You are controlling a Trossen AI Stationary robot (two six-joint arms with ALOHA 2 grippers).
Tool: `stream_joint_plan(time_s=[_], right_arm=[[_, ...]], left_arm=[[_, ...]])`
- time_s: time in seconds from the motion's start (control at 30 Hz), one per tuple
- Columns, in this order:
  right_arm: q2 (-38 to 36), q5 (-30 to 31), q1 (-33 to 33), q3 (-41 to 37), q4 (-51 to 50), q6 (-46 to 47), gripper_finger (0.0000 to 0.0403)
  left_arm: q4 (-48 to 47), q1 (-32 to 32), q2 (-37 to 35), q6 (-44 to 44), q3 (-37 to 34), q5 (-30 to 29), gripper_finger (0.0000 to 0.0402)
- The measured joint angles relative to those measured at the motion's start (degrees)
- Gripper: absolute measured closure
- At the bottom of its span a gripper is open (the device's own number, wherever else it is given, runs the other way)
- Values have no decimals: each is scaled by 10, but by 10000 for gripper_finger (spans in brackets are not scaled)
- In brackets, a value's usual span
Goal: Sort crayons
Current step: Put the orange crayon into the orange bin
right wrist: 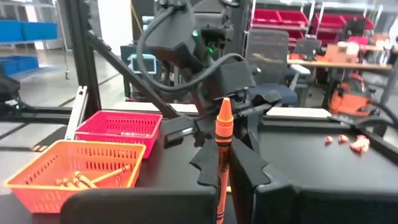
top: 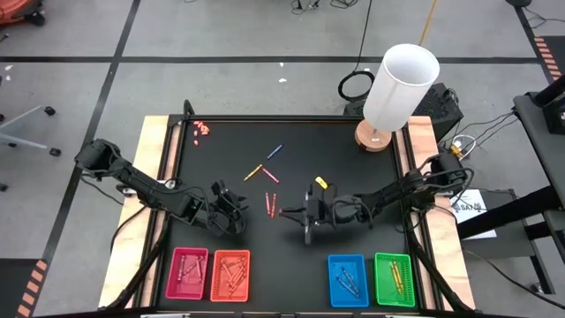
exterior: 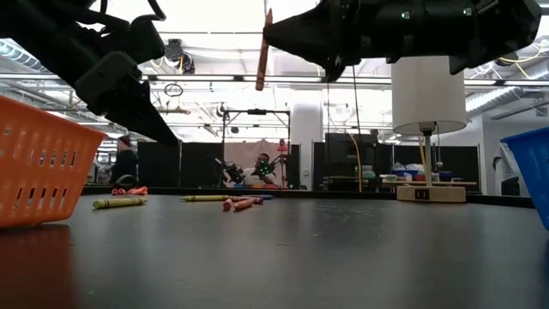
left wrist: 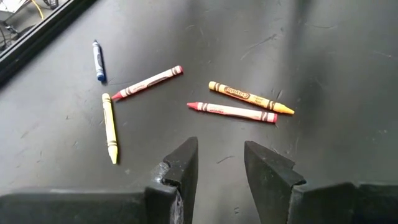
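High view: right gripper (top: pixel 284 212), mid-frame, clamped an orange crayon (right wrist: pixel 222 155) upright; orange tray (top: pixel 230 275) lay lower left, nearer the left gripper (top: pixel 231 205), narrowly parted, empty.

An orange crayon (right wrist: pixel 222 155) stands upright, tip up, clamped between the right gripper's (right wrist: pixel 231 186) fingers at the lower centre of the right wrist frame, clear of the table. Loose crayons (top: pixel 266 177) lie flat and scattered at the centre of the high frame: one blue, one yellow, one orange-yellow and two red. More crayons lie in the trays along its lower edge.
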Motion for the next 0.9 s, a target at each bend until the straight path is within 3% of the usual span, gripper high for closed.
stream_joint_plan(time_s=[0.7,0.9], right_arm=[[1,-14,0,0,50,-260,403],[1,-14,0,0,59,-319,403]], left_arm=[[7,0,0,4,0,11,269],[38,0,0,40,0,12,269]])
